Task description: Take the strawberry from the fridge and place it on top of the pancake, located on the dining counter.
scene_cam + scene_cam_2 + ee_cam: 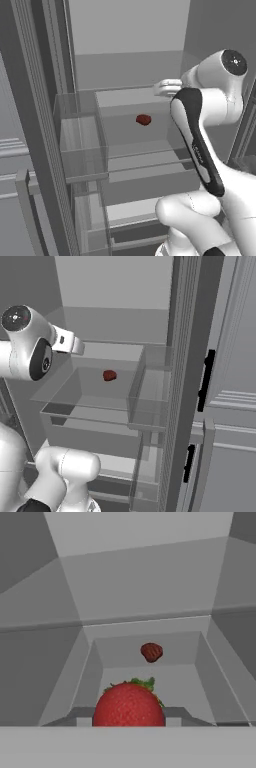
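The fridge stands open — pale walls, clear glass shelves and drawers. A small dark red lump sits in a glass drawer. The white arm reaches in at shelf height, and in the hand view the strawberry sits right at the gripper — fingers not holding it.

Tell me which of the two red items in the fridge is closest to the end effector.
The bright red strawberry with green leaves, right at the bottom edge of the hand view. The other, a smaller dark red lump, lies farther back on the fridge shelf.
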{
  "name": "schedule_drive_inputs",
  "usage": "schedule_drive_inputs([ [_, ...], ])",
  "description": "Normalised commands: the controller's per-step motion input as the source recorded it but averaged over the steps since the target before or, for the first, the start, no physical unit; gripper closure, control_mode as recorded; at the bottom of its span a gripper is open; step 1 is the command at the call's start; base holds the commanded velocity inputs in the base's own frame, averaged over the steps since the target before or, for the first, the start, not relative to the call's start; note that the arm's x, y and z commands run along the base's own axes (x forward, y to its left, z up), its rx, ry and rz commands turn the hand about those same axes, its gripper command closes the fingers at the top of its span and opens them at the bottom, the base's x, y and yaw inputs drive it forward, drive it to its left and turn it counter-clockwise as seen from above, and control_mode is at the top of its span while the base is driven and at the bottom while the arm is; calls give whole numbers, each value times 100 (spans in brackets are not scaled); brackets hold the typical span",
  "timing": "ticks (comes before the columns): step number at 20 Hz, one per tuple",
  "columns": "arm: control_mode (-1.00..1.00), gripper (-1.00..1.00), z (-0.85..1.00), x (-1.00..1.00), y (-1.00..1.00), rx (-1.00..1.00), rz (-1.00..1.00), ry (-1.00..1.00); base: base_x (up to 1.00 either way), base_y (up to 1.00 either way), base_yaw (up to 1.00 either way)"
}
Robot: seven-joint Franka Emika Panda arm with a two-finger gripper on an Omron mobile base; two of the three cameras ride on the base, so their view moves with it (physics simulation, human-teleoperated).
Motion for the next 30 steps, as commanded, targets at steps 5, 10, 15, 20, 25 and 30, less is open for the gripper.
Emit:
schedule_drive_inputs([
  [5,-100,100,5,-100,-20,0,-1,-8,0,0,0],
  [10,-100,100,-8,-32,-4,0,-3,0,0,0,0],
  [15,100,100,-3,-1,1,-1,0,0,-67,0,-1],
  [20,100,100,0,0,0,0,0,0,-100,17,-14],
  [25,100,100,0,0,0,0,0,0,-100,37,-30],
  [30,100,100,0,0,0,0,0,0,-91,65,-48],
])
